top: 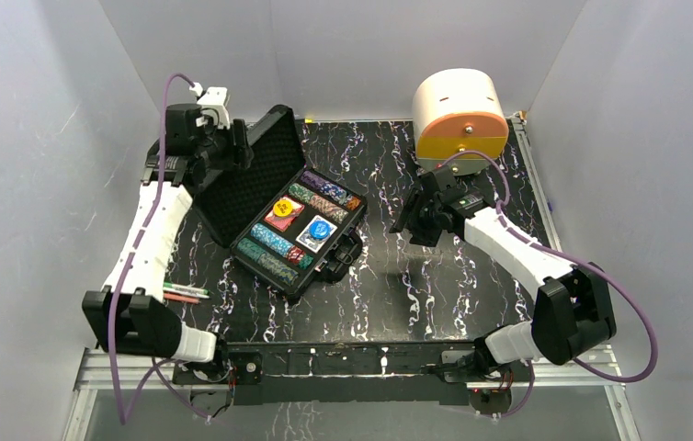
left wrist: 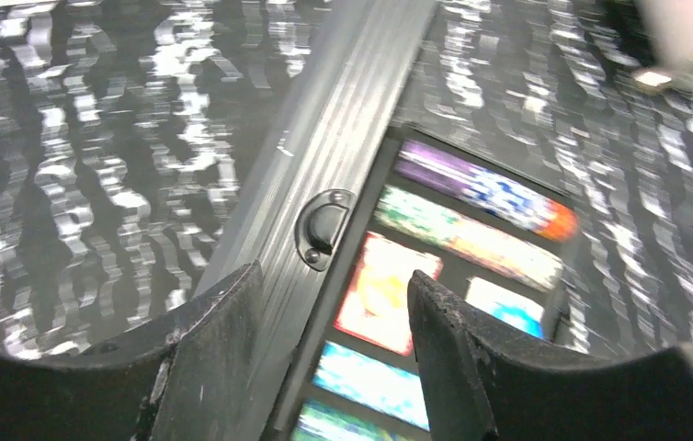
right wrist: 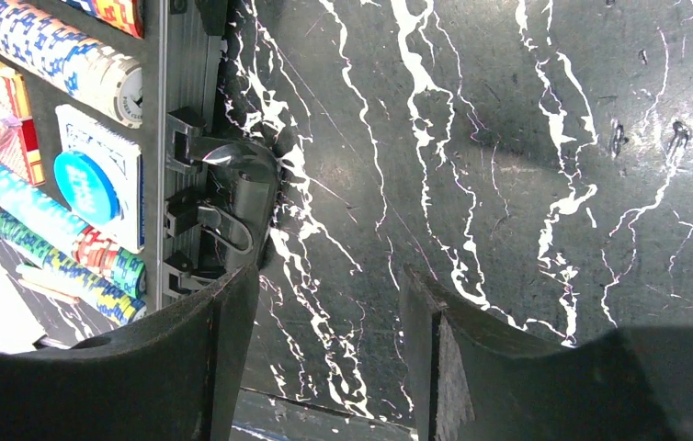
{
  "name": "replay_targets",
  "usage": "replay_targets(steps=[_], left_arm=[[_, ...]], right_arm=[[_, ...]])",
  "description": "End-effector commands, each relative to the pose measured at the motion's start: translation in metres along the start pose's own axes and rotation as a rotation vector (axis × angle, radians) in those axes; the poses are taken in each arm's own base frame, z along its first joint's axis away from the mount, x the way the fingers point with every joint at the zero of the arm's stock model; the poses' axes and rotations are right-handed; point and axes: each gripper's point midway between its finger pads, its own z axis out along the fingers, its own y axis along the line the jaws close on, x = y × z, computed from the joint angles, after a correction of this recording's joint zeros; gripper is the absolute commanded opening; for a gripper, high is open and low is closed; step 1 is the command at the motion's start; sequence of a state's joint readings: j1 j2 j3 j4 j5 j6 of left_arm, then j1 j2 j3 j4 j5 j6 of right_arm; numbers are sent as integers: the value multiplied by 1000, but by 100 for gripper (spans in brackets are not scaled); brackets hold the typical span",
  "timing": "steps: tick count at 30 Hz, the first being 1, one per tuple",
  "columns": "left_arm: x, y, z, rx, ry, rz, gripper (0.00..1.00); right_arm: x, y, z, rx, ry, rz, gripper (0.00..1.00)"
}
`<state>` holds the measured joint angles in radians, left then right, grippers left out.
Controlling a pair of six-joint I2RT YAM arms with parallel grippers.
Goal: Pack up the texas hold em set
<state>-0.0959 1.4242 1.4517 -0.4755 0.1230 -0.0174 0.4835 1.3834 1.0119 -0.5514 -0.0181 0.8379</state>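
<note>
The black case (top: 320,271) of the texas hold em set lies open mid-table, its foam-lined lid (top: 251,179) standing up at the back left. Rows of chips (top: 324,197), a red deck (top: 283,211) under a yellow disc and a blue deck (top: 315,231) under a blue disc fill the tray. My left gripper (top: 237,147) is above the lid's ribbed rim (left wrist: 324,156) just below a latch catch (left wrist: 323,230). It (left wrist: 334,276) is open. My right gripper (top: 407,220) hangs open and empty (right wrist: 329,276) over bare table beside the case handle (right wrist: 242,197).
A white-and-orange rounded drawer box (top: 460,115) stands at the back right, behind the right arm. Red and green pens (top: 182,292) lie near the left arm's base. White walls close in the black marbled table (top: 370,303) on three sides.
</note>
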Motion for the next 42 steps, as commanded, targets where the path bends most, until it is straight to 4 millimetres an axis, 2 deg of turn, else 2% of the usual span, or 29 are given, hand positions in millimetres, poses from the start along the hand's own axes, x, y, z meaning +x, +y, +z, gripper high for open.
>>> replay_targets(steps=[1,4,7,11,13,16,19,24,27,29,33,38,42], left_arm=[[83,-115,-49,569,333,-160,58],[73,-138,-69,734,311,-172,65],[61,-158,-86,891,294,-208,70],[49,-168,-93,969,242,-250,71],[51,-168,-88,966,238,-285,71],[67,-168,-77,946,282,-366,70],[86,-160,-55,821,301,-389,67],[124,-142,-14,546,302,-306,58],[147,-133,1,456,342,-227,54],[168,-123,6,377,415,-180,52],[195,-106,11,279,520,-122,44],[229,-100,12,201,622,-91,40],[246,-102,14,169,682,-69,38]], right_arm=[[-15,10,-15,-40,-69,-7,66],[-15,13,-14,-58,-62,-33,65],[-7,26,-17,-145,-26,-95,65],[-3,36,-20,-230,-26,-138,65],[1,40,-20,-261,-9,-155,65],[7,44,-17,-292,30,-162,65],[13,49,-12,-310,52,-159,64],[24,64,3,-377,82,-135,63],[36,70,19,-383,115,-112,63],[46,76,29,-386,127,-124,65],[66,89,45,-415,164,-91,75],[79,103,60,-496,168,-50,80],[86,109,65,-526,174,-50,81]])
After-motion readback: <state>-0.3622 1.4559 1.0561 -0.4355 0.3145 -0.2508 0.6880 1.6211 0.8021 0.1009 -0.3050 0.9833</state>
